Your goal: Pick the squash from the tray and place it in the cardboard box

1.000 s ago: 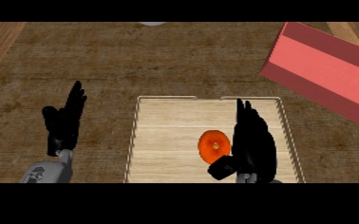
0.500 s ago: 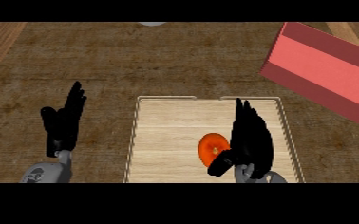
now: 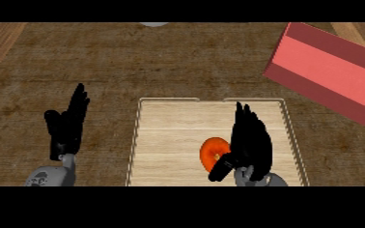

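**Right hand over the tray, beside the squash**

No writing or label can be read on anything in view.

The wooden tray (image 3: 164, 125) lies on the dark counter (image 3: 143, 63), its raised rim showing along the far and side edges; its near edge runs out of view at the bottom. Bare tray floor lies open to the far side and to the left of the squash. The red cardboard box (image 3: 321, 72) sits tilted at the upper right, well apart from the tray, with open counter between them.

The orange squash (image 3: 211, 153) lies on the tray, about midway between its left and right sides and towards the near edge. The right hand (image 3: 249, 142) stands just to its right, fingers straight and close together, thumb below the squash; whether they touch cannot be told.

The left hand (image 3: 68, 125) rests at the left over the counter, fingers straight and upward.
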Controlling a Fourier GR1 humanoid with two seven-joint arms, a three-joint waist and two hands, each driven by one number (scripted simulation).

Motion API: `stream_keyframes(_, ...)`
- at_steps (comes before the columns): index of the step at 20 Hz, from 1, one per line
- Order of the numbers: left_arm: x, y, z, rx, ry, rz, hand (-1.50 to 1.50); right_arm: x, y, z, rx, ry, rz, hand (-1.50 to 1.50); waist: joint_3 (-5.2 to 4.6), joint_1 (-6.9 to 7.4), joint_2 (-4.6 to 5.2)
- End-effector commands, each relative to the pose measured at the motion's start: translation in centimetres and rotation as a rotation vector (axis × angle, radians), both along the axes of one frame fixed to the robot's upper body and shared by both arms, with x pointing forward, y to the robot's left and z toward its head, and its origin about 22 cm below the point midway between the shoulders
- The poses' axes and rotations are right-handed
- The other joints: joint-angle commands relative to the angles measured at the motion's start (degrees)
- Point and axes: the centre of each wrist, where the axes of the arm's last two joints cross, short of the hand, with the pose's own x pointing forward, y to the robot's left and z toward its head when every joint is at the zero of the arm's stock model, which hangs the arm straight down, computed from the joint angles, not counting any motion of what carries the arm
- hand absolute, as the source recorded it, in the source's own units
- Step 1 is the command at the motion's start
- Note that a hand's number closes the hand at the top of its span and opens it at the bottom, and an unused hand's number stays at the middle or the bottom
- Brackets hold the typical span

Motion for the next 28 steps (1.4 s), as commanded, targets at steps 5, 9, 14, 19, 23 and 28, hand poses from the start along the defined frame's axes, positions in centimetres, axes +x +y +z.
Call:
stream_keyframes(5, 0.2, 0.2, 0.2, 0.011, -0.001, 0.005, 0.0, 0.3, 1.2, 0.0, -0.069, 0.104, -0.171, -1.5, 0.11, -0.07, 0.19)
stream_keyframes(9, 1.3, -0.4, 0.0, 0.004, 0.0, 0.003, 0.0, 0.4, 2.1, -1.6, -0.076, 0.123, -0.165, -1.5, 0.1, -0.01, 0.33)
stream_keyframes(14, 0.2, -0.5, -0.4, 0.01, 0.002, -0.001, 0.0, 0.5, 3.6, -1.6, -0.081, 0.014, -0.071, 1.5, 0.16, 0.05, 0.2)
stream_keyframes(19, 0.6, 0.1, -1.2, 0.025, -0.002, 0.005, 0.0, 2.6, 3.0, -0.1, -0.142, -0.02, -0.069, 1.5, 0.12, -0.23, 0.28)
stream_keyframes(23, 0.1, 0.4, -0.4, 0.009, 0.006, 0.022, 0.0, -0.1, -3.1, -2.9, -0.116, 0.0, 0.281, 1.5, 0.18, -0.68, 0.16)
stream_keyframes(28, 1.4, -0.4, -0.3, 0.001, 0.011, 0.016, 0.0, -0.8, -6.3, -2.5, -0.11, -0.044, 0.468, 1.5, 0.17, -0.7, 0.22)
